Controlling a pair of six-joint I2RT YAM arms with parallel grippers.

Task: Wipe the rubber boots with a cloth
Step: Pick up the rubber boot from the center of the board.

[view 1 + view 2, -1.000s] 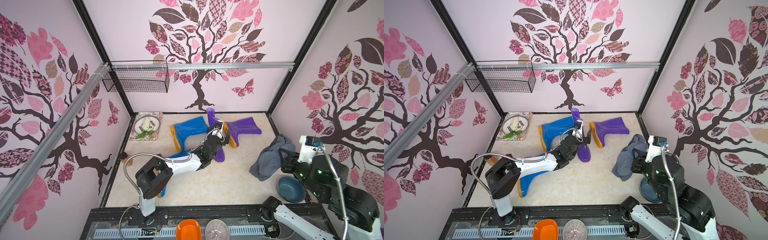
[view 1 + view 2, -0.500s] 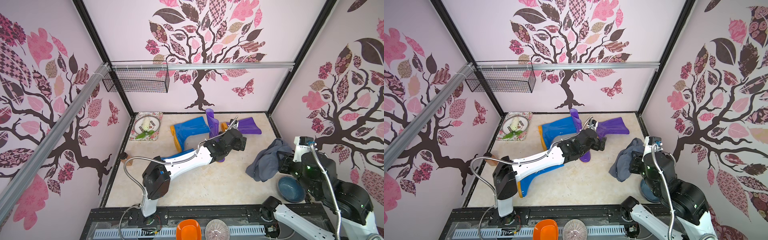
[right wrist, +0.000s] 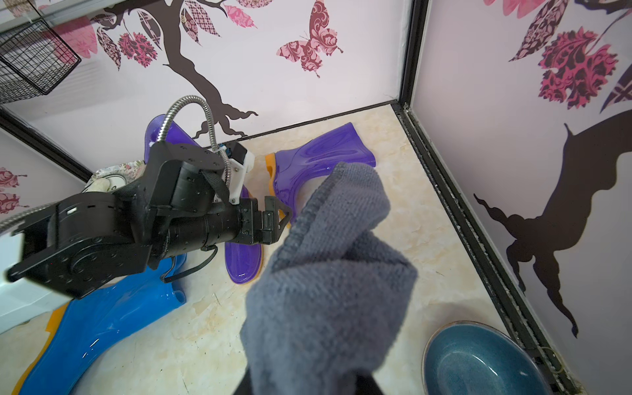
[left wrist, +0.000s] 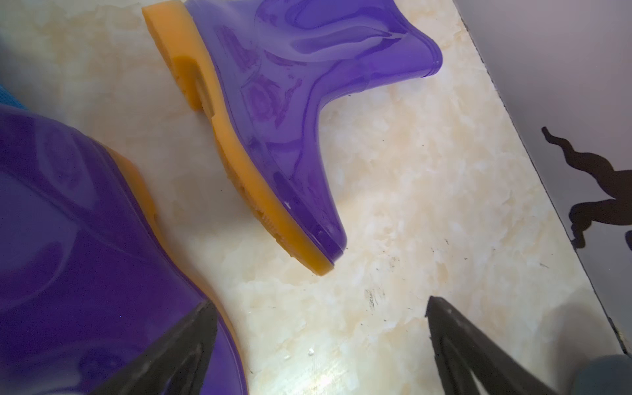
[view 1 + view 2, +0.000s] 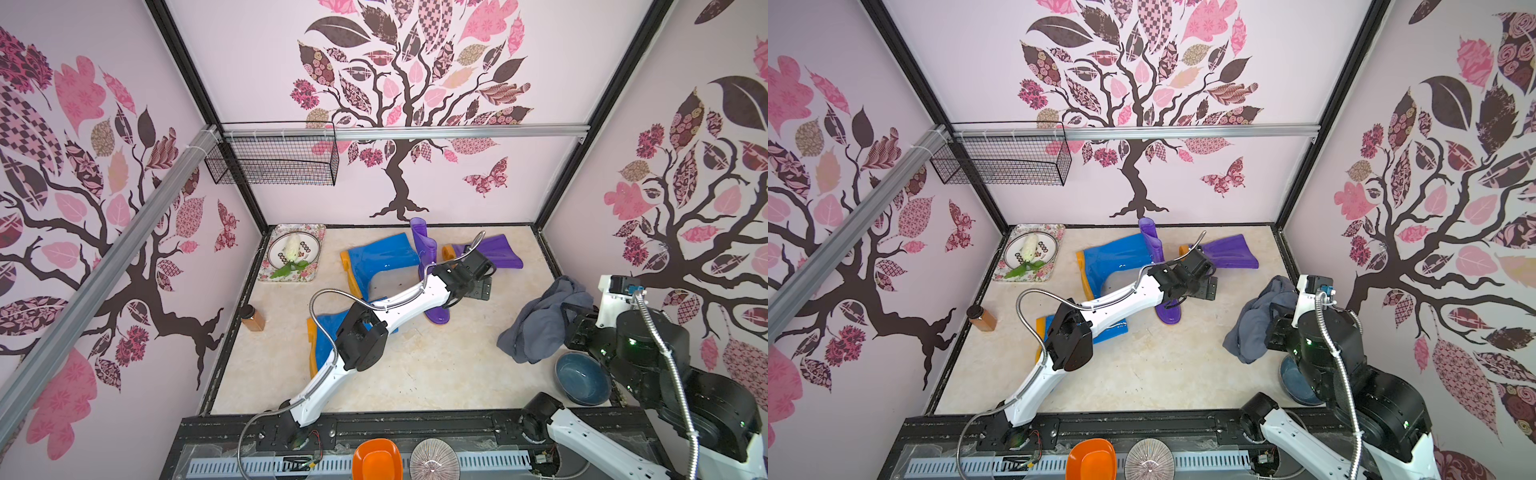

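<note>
Left arm [image 5: 415, 297] stretched forward low over bench [image 5: 436, 374], left claw [image 5: 482, 286] spread, empty, by lying purple boot [image 5: 494, 251]. Right claw [image 5: 575, 326] raised, pinching grey cloth [image 5: 536, 324] near blue bowl [image 5: 582, 378].

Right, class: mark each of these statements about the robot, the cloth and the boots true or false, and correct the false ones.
1. The right gripper grips the grey cloth. True.
2. The left gripper is shut on a blue boot. False: it is open and holds nothing.
3. The grey cloth lies in the blue bowl. False: it hangs from the right gripper, not in the bowl.
4. A purple boot lies on its side. True.
</note>
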